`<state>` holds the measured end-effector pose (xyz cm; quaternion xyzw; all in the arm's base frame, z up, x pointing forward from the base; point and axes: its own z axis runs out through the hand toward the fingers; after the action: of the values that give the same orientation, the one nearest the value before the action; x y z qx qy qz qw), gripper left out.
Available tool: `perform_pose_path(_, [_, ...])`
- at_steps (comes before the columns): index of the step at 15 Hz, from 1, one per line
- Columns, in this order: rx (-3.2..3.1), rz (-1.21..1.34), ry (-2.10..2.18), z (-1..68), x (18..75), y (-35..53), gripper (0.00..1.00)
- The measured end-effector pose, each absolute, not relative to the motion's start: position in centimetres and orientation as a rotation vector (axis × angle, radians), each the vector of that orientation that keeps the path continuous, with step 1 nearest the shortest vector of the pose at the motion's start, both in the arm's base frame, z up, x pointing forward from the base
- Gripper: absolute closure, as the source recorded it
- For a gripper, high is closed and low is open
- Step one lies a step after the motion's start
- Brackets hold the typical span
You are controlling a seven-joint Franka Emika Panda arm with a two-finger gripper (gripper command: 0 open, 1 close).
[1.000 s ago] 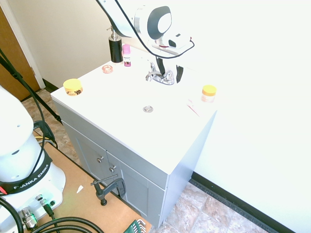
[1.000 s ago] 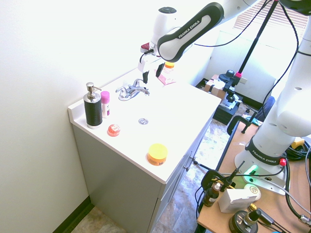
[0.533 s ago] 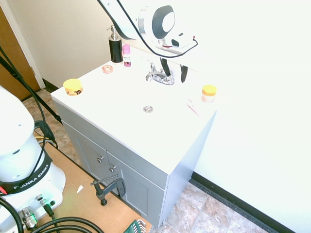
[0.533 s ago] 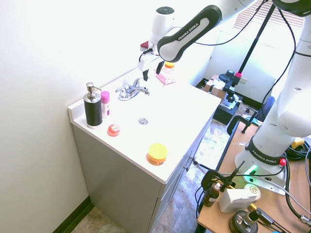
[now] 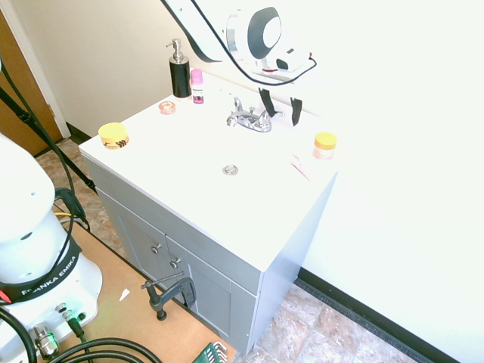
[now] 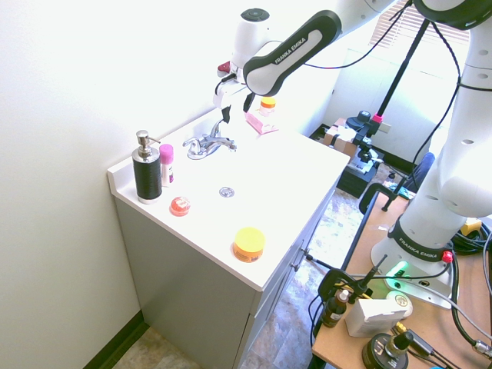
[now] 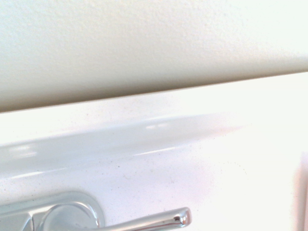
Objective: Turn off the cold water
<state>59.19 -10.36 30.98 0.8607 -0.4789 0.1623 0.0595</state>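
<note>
On the white countertop (image 5: 204, 212) in the first exterior view, a round yellow-lidded tub (image 5: 113, 136) with dark marks on its side sits near the door-side edge; its contents are hidden. Farther back stand a black soap dispenser (image 5: 180, 76) with a silver pump and, just beside it, a pink-capped bottle (image 5: 197, 87) whose label is too small to read. Across the counter is a clear jar (image 5: 324, 146) with an orange-yellow lid and something pale pink showing through. The chrome faucet (image 5: 249, 119) stands between, at the back, and the gripper (image 5: 281, 111) hangs at its lever handle (image 5: 266, 119) nearest the clear jar, its two dark fingers apart. In the left foreground, the base of the arm reads "FRANKA EMIKA". In the second exterior view, the same words run along the arm (image 6: 296, 50); on the wooden table, a brown bottle (image 6: 335, 307) with a pale label stands beside a white box (image 6: 375, 317). In the wrist view, the lever handle juts out from the faucet's rounded base.
</note>
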Motion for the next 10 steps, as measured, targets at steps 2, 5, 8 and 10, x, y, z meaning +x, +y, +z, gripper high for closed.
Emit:
perform_pose_path(2, [2.604, 0.493, -1.45, 31.0, 59.2, -10.4, 0.0])
perform_pose_path(5, [2.62, 0.491, -1.448, 31.7, 58.2, -9.7, 0.0])
perform_pose_path(8, [2.691, 0.441, -1.437, 33.4, 54.4, -7.3, 0.0])
perform_pose_path(10, [2.731, 0.422, -1.422, 34.9, 51.9, -5.7, 0.0])
